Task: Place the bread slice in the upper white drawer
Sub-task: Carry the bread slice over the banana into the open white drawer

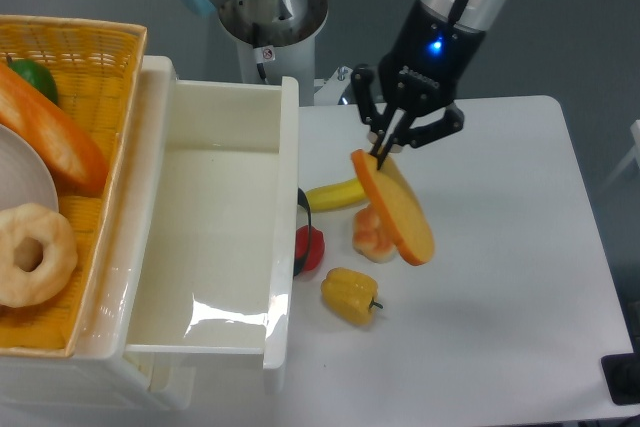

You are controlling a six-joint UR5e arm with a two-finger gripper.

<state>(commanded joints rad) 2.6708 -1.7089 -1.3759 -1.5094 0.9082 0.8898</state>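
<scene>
The bread slice (400, 209) is a flat tan slice with an orange-brown crust. It hangs tilted above the white table, held by its upper edge. My gripper (383, 154) is shut on that edge, right of the drawer. The upper white drawer (215, 237) stands pulled open at the left centre. Its inside looks bare, and its black handle (301, 232) faces the table.
A yellow wicker basket (75, 47) at the left holds a long orange loaf (50, 132), a green item (35, 77), a white plate (20, 187) and a ring bun (35, 252). On the table lie a banana (335, 194), a red item (312, 247), a yellow pepper (350, 295) and a pale knobbly piece (370, 232).
</scene>
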